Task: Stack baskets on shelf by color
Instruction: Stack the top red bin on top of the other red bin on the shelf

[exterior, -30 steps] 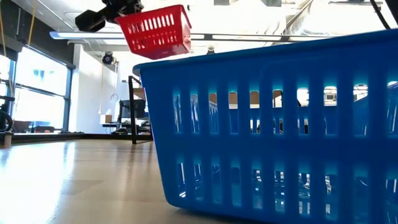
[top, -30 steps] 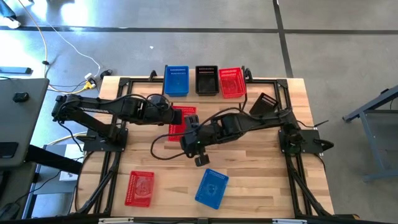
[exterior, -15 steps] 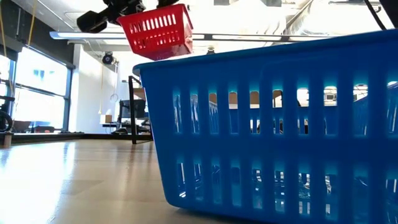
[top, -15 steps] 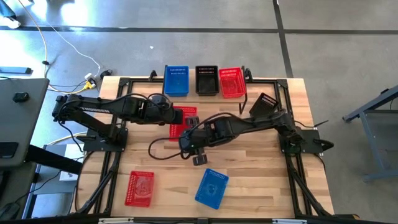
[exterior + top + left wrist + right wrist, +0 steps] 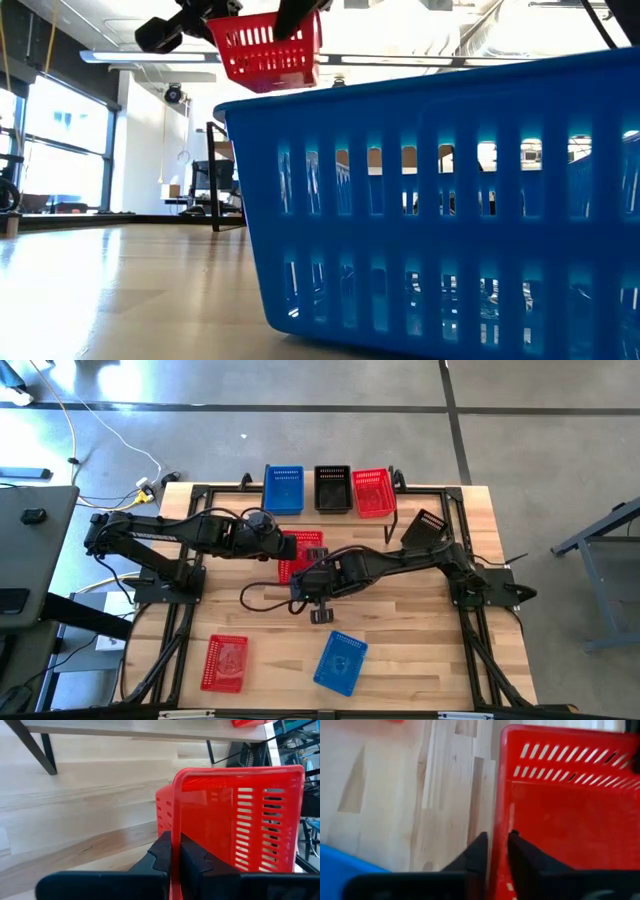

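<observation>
High view: shelf (image 5: pixel 330 512) has 1 blue, 1 black, 1 red. My left hand (image 5: pixel 277 547) pinches & right hand (image 5: pixel 303 577) is closing on red basket (image 5: pixel 301 548) mid-frame; red basket w/ blue basket (image 5: pixel 340 661) wait on counter (image 5: pixel 400 630) lower frame.

Two dark, matte black jointed arms, the left arm (image 5: pixel 170 532) in the left half of the overhead frame and the right arm (image 5: pixel 400 560) in the right half, built of slim tubular links and bulkier joint housings. A black cable (image 5: pixel 262 600) loops at mid-frame. The black fingers (image 5: pixel 160 857) are flat and blocky.
</observation>
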`<action>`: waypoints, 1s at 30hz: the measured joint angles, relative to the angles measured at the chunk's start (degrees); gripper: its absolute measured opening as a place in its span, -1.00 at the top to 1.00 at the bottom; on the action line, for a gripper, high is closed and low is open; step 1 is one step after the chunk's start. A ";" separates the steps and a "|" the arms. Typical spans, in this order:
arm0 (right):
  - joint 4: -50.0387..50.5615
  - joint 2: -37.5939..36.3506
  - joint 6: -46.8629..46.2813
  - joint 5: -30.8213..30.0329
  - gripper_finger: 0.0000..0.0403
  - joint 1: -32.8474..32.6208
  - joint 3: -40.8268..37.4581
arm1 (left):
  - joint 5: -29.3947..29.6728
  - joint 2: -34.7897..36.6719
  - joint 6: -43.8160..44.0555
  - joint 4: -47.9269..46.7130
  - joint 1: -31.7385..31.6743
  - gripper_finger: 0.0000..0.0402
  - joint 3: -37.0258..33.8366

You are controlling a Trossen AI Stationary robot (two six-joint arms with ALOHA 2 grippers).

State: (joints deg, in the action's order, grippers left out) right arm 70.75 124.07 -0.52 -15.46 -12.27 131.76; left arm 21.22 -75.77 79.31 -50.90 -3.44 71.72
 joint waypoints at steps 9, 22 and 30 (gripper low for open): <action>2.31 -0.02 -2.77 1.17 0.99 0.02 0.00 | -0.97 0.00 -5.31 0.09 0.04 0.71 0.00; 7.66 -0.02 -8.68 2.61 1.00 -1.64 0.20 | -1.35 0.10 -14.98 0.74 0.04 0.41 0.00; 12.94 -0.02 -11.66 1.83 1.00 -3.28 0.22 | -0.50 3.01 -23.03 1.46 0.02 0.46 0.00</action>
State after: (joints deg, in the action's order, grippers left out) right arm 83.69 124.05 -12.19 -13.64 -15.55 131.98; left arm 20.73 -72.76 56.29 -49.45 -3.42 71.72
